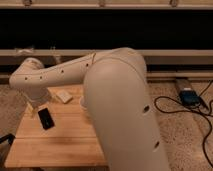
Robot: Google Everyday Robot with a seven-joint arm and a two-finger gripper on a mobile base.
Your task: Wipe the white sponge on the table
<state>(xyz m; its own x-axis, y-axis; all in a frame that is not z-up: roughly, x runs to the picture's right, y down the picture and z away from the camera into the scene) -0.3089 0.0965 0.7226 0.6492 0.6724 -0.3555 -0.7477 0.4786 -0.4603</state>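
Most of my hand (34, 108) was hidden under my bulky white arm (115, 100), over the light wooden plank tabletop's (55, 145) left side, fingers spread, holding nothing. The small flat off-white rectangular sponge (63, 96) lay nearby, untouched, behind a black rectangular slab (46, 119).

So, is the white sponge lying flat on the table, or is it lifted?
Flat on the table: the white sponge lies free near the far edge. The gripper hangs left of it, by the black slab.
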